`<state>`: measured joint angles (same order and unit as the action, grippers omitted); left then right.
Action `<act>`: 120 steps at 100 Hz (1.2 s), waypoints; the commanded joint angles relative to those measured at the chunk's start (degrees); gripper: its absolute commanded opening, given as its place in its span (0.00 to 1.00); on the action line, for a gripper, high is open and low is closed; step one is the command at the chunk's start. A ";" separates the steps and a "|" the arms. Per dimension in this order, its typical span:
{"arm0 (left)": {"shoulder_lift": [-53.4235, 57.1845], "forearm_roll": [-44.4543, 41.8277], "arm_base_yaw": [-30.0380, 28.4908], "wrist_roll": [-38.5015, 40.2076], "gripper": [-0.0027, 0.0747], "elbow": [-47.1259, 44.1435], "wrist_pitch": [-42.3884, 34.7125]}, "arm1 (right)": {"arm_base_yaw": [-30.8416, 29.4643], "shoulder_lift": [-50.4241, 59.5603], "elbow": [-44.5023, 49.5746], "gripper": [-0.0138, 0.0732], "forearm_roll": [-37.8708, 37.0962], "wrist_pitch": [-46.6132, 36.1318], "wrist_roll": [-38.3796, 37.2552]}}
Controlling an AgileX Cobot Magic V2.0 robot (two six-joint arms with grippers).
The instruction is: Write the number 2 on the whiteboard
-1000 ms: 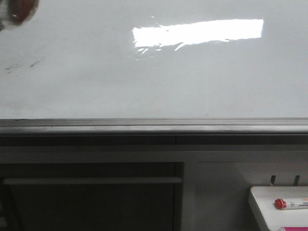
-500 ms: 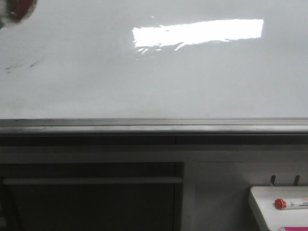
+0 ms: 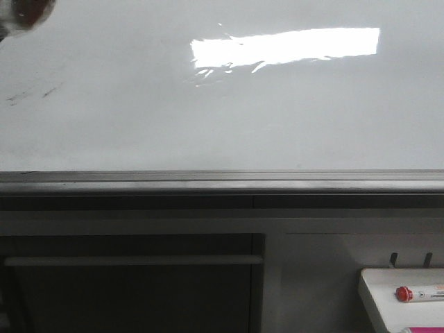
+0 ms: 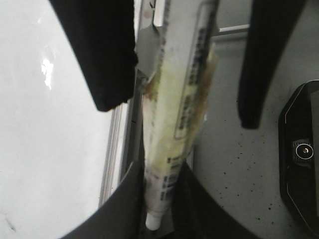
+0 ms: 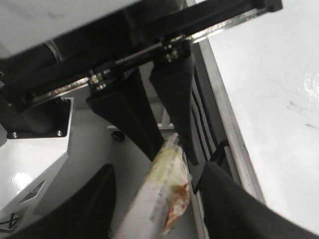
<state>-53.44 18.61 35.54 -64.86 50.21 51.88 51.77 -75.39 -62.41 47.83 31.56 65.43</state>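
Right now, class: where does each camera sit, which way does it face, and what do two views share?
Front: faces forward onto the glossy white whiteboard; no arm clearly shows.
Left wrist: on the left arm, looking along the left gripper, shut on a tape-wrapped white marker.
Right wrist: on the right arm, looking past the open right gripper.
Both wrist views share that marker and the whiteboard.

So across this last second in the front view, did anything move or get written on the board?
Nothing visibly changed. The whiteboard bears only faint smudges, no number 2 in view; the red-capped marker lies in its tray as before.
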 commanded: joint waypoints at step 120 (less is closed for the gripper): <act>0.93 3.64 0.41 0.14 0.01 2.67 -4.86 | -0.06 1.33 -1.98 0.07 4.15 2.42 0.48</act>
<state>-53.44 20.05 35.54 -63.40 50.21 53.10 51.57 -75.39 -62.67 49.85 31.01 65.89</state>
